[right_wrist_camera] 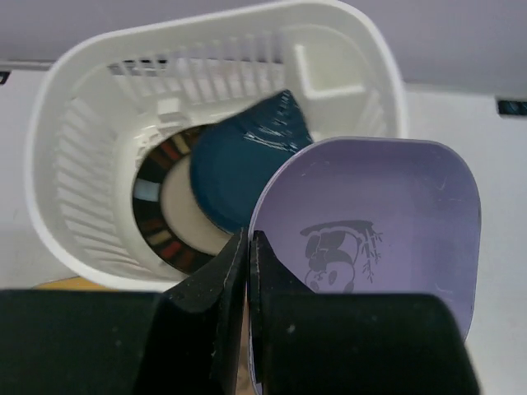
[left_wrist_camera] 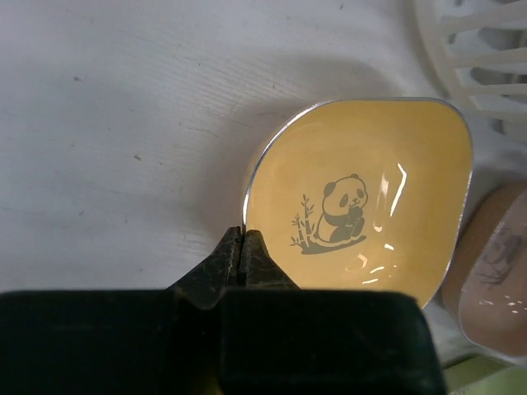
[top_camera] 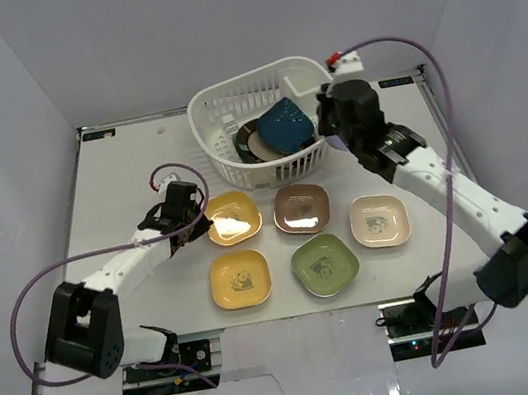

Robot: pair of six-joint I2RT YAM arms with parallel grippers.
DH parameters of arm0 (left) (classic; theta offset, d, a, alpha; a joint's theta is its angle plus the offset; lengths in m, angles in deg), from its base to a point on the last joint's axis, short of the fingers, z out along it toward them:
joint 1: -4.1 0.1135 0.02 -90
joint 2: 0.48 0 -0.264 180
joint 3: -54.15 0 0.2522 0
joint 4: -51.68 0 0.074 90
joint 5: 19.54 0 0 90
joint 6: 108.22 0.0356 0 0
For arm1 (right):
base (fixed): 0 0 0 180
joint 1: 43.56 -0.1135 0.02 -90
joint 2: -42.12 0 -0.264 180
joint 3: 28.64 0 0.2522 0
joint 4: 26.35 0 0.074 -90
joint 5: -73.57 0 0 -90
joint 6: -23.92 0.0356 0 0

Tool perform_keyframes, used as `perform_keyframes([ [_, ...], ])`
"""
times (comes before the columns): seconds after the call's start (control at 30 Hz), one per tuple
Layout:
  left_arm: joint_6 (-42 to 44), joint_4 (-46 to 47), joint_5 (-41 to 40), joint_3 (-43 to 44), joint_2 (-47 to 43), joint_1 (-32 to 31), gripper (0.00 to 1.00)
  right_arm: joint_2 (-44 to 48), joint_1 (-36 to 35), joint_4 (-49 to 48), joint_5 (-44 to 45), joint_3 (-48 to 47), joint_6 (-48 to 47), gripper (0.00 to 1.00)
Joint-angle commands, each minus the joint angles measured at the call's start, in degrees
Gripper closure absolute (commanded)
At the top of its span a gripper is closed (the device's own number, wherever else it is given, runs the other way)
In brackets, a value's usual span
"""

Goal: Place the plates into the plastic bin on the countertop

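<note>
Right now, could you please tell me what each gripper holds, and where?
Left gripper pinches the yellow rounded-square panda dish by its rim; right gripper pinches the lavender rounded-square dish by its rim.

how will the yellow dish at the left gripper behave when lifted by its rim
The yellow dish looks rigid, so it should keep its shape. Its glossy surface shows glare, so the left gripper, pinching only a thin rim edge, may slip. Held at one corner, it will probably tilt.

No words, brand names or numbers can be read anywhere; the marks include a panda-with-bamboo drawing inside the yellow dish (left_wrist_camera: 354,197) and a similar dark panda drawing inside the lavender dish (right_wrist_camera: 370,230).
</note>
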Motion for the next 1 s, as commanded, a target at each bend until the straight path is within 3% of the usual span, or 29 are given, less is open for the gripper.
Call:
perform_keyframes([
  [0.0, 1.14, -1.97, -3.57, 1.67, -9.92, 0.48, 1.0, -11.58, -2.88, -3.43, -7.08, -9.85, -13.8, 0.92],
  [0.13, 2.9, -6.62, -2.26, 2.99, -18.63, 0.57, 1.0, -27.93, -3.84, 7.19, -11.68, -30.22, -21.62, 0.92],
  [0.3, 4.05, -9.54, 1.0, 7.64, -25.75, 0.57, 1.0, -40.42, -4.37, 9.59, -12.99, -39.06, -24.01, 0.92],
  [0.43, 5.89, -9.72, 3.2, 16.93, -22.26, 0.57, 1.0, -44.39, -4.37, 10.65, -13.96, -43.46, -22.7, 0.86],
  [0.53, 6.51, -9.1, 3.9, 22.56, -17.25, 0.48, 1.0, -43.26, -4.37, 10.73, -14.67, -45.13, -20.85, 0.47],
  [0.57, 6.68, -8.66, 4.43, 23.89, -15.93, 0.48, 1.0, -42.47, -4.29, 10.73, -12.93, -45.04, -19.72, 0.29],
  [0.63, 6.86, -6.99, 4.78, 27.57, -12.06, 0.39, 1.0, -39.06, -3.15, 10.82, -12.03, -43.99, -17.96, 0.22],
  [0.73, 6.95, -5.68, 5.4, 31.54, -6.28, -0.04, 1.0, -30.82, 0.79, 10.38, -11.5, -36.98, -9.97, 0.26],
  [0.8, 6.95, -5.15, 5.49, 35.85, -3.19, -0.4, 1.0, -24.91, 3.26, 7.33, -10.37, -25.79, -3.58, 0.44],
  [0.83, 7.12, -4.8, 5.22, 37.17, 0.05, -1.18, 1.0, -18.18, 5.36, 5.22, -9.4, -20.83, -1.62, 0.67],
  [0.9, 7.21, -4.36, 4.87, 41.65, 3.75, -2.24, 1.0, -11.2, 7.31, 0.39, -10.0, -4.98, 3.81, 0.9],
  [0.97, 7.12, -4.27, 4.52, 44.9, 9.62, -3.29, 1.0, -1.88, 8.98, -5.86, -12.19, 4.57, 6.04, 0.92],
])
